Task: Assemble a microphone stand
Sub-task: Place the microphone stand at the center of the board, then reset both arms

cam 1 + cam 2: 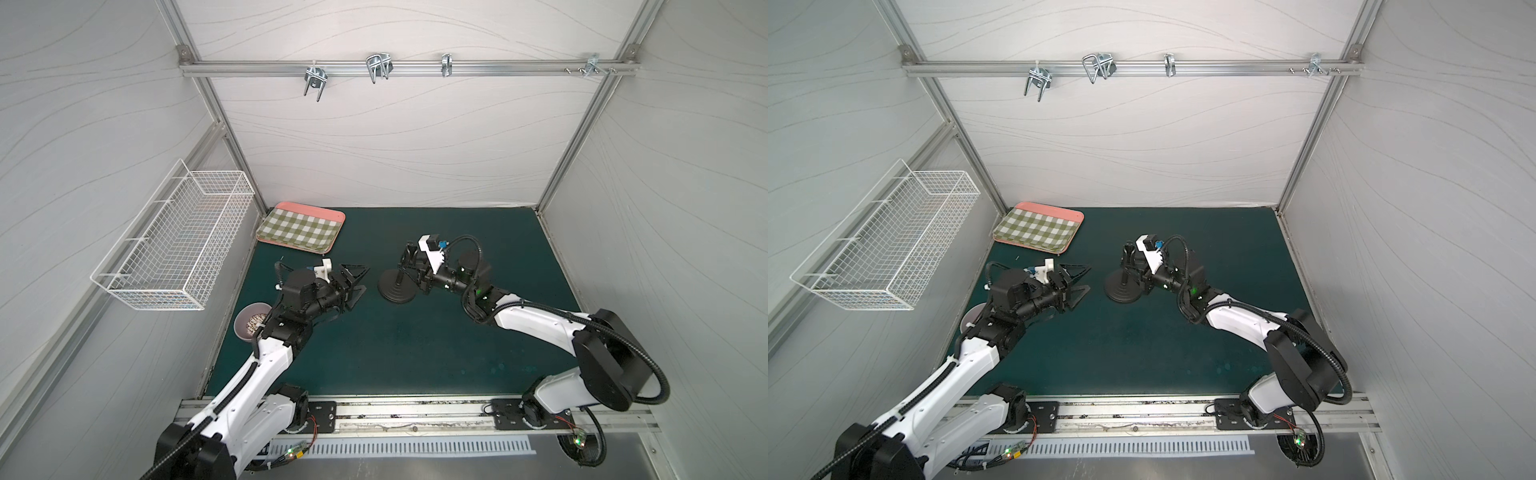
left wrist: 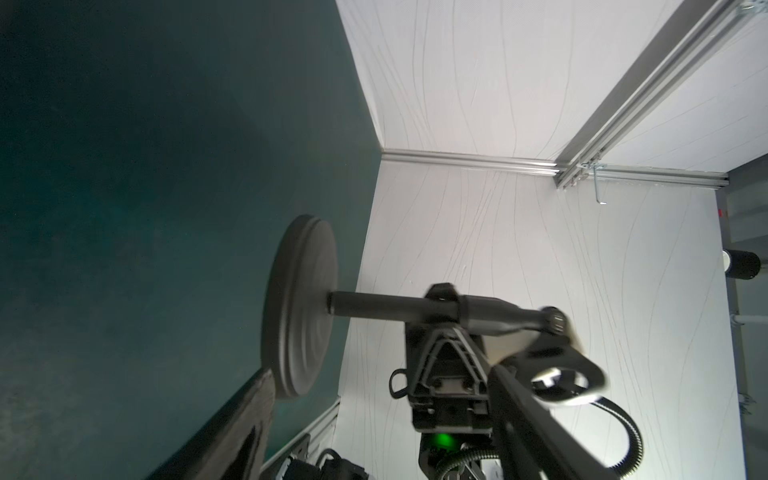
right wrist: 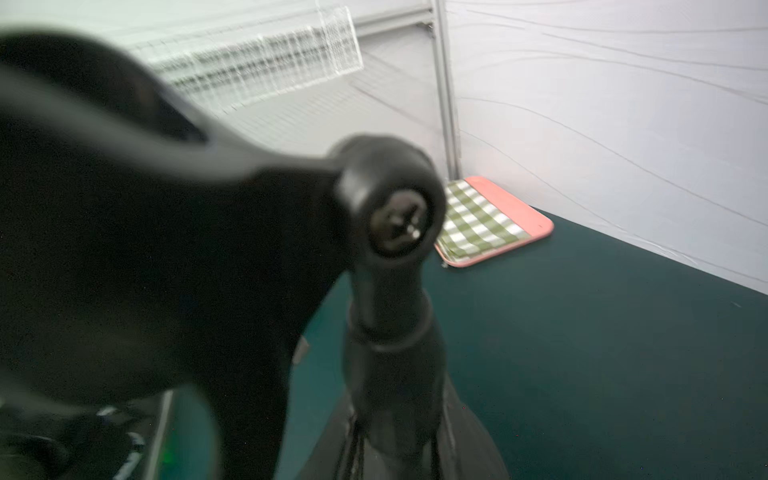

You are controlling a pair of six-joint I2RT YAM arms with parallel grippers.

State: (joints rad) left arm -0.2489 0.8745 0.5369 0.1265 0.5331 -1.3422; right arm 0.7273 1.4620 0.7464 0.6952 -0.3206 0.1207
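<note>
The microphone stand is upright mid-table in both top views: its round black base (image 1: pixel 395 293) (image 1: pixel 1121 291) is held above the green mat with the rod (image 1: pixel 401 274) rising from its centre. My right gripper (image 1: pixel 409 270) (image 1: pixel 1133 266) is shut on the rod from the right. In the left wrist view the base (image 2: pixel 299 307), the rod (image 2: pixel 374 305) and the U-shaped clip (image 2: pixel 582 374) show, with the right fingers round the rod. My left gripper (image 1: pixel 365 279) (image 1: pixel 1089 277) (image 2: pixel 382 374) is open, just left of the base and apart from it. The right wrist view shows the rod (image 3: pixel 390 332) up close, blurred.
A checked tray (image 1: pixel 301 226) (image 3: pixel 494 220) lies at the back left of the mat. A white wire basket (image 1: pixel 174 245) hangs on the left wall. A bowl (image 1: pixel 249 322) sits under my left arm. Metal hooks (image 1: pixel 378 66) hang on the back rail.
</note>
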